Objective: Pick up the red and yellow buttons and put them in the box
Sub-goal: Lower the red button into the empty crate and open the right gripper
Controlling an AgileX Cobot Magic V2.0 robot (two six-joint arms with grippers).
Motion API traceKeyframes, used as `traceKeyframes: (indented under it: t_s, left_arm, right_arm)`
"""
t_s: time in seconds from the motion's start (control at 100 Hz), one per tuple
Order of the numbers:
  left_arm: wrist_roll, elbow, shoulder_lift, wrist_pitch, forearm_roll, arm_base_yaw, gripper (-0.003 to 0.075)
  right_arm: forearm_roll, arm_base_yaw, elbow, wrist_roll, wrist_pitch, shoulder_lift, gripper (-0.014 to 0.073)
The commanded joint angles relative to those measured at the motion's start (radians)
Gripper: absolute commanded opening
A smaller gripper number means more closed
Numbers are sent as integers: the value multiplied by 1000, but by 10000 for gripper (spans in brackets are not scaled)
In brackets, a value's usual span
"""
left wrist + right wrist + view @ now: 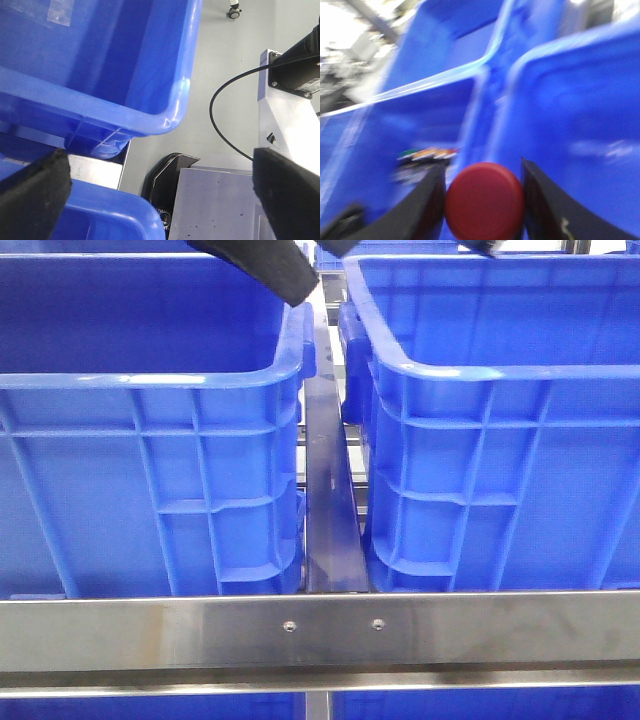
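right gripper (484, 200): closed on dark red domed round button (484, 201), seated between both fingers
left gripper (160, 195): wide open, empty
below: blurred bright blue plastic crates (580, 125)

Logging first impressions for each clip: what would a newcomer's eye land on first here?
The dark red button clamped in the right claw, filling the foreground of the blurred right wrist view above blue crates. Next, two big blue crates side by side behind a steel rail in the front view. The left claw is open and empty.
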Motion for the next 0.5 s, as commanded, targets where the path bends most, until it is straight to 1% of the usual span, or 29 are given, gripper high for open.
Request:
traceKeyframes:
  t_s: [0.0, 0.09, 0.19, 0.49]
  left_arm:
    - [0, -30, -39, 31, -66, -6, 691]
    - [0, -30, -39, 31, -66, -6, 691]
    - [0, -30, -39, 31, -66, -6, 691]
    - [0, -30, -39, 27, -66, -6, 691]
  right_arm:
    - [6, -6, -39, -69, -98, -23, 211]
    - [2, -6, -39, -160, -183, -8, 205]
    - [2, -6, -42, -243, -249, 23, 174]
    - [3, -2, -100, -404, -285, 188, 168]
